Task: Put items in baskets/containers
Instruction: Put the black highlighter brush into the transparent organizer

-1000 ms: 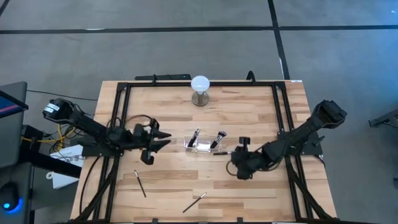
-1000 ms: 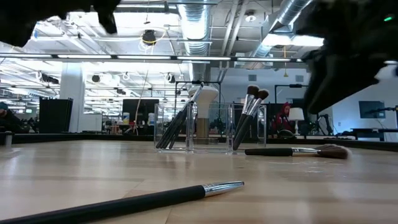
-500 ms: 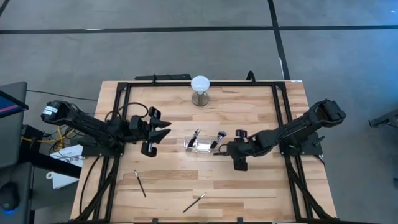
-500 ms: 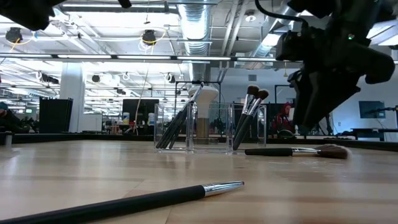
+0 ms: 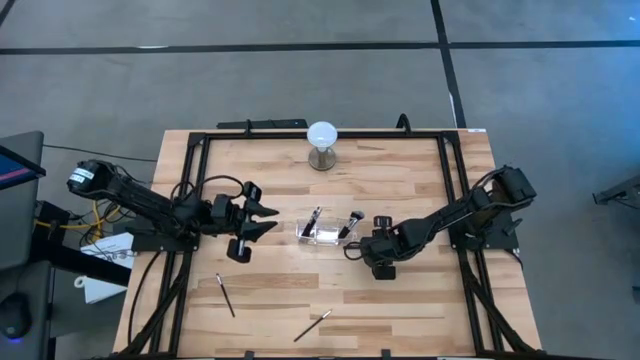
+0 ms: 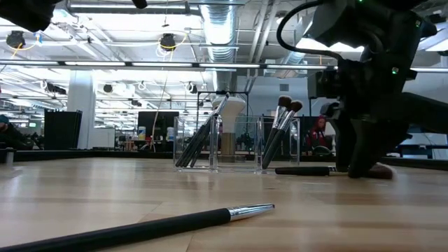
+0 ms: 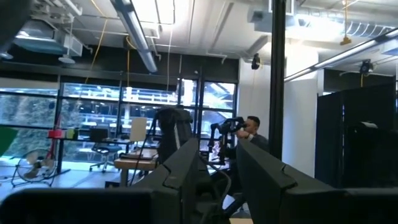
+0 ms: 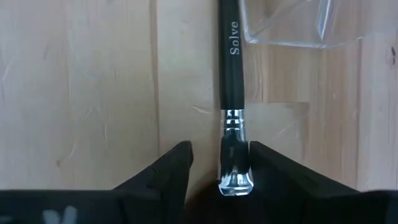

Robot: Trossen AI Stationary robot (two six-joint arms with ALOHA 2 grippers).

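The right end effector (image 8: 214, 163) sits low on the table (image 5: 400, 310), fingers parted around a brush (image 8: 231, 74), not yet gripping. Beyond lies the clear holder (image 5: 322, 232). Closing off-centre could roll the brush away. The left end effector (image 5: 258, 217) hovers, partly open, empty.

The left gripper (image 7: 217, 171) pointed level into a room, its two dark fingers (image 7: 186, 168) standing apart with a gap between them and nothing in it. Beyond them a person (image 7: 252, 134) stood beside a dark post (image 7: 277, 93). Big windows (image 7: 93, 124) filled the far wall, with pipes (image 7: 137, 34) under the ceiling and a fan (image 7: 28, 171) low down.
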